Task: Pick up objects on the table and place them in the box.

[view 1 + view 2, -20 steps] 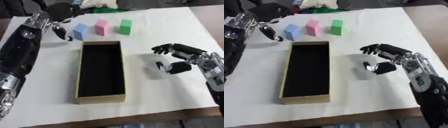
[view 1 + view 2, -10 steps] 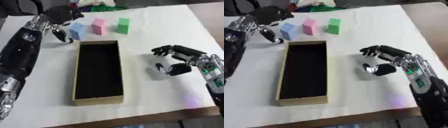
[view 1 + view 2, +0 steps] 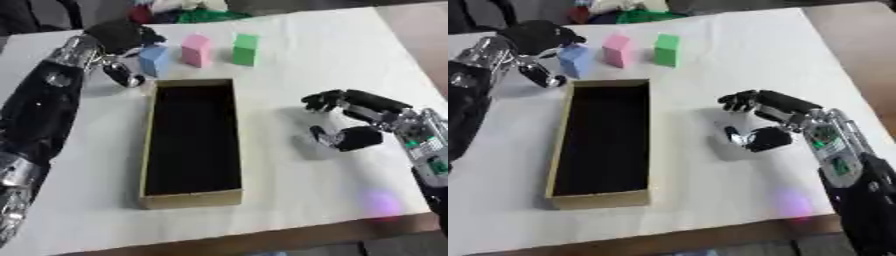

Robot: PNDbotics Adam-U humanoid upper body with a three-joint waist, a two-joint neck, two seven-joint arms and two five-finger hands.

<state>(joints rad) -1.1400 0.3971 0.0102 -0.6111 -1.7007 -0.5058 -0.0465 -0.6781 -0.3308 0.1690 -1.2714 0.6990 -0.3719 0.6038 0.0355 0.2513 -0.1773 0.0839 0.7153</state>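
Three blocks stand in a row at the far side of the white-covered table: blue [image 3: 155,60], pink [image 3: 195,49] and green [image 3: 246,48]. A long, open cardboard box [image 3: 192,198] with a dark inside lies lengthwise in front of them. My left hand [image 3: 117,36] is at the blue block's upper left. Its dark fingers reach over the block's top corner, and one finger [image 3: 123,78] hangs down beside it. Right of the box, my right hand [image 3: 779,111] hovers over bare cloth with fingers stretched left, thumb tucked under, holding nothing.
Green, white and red clutter [image 3: 188,11] lies past the table's far edge. The table's front edge [image 3: 262,239] runs close below the box. Brown tabletop [image 3: 420,30] shows at the far right.
My left hand has crept closer to the blue block, now reaching over its top. The right hand has hardly moved. The camera has shifted slightly.
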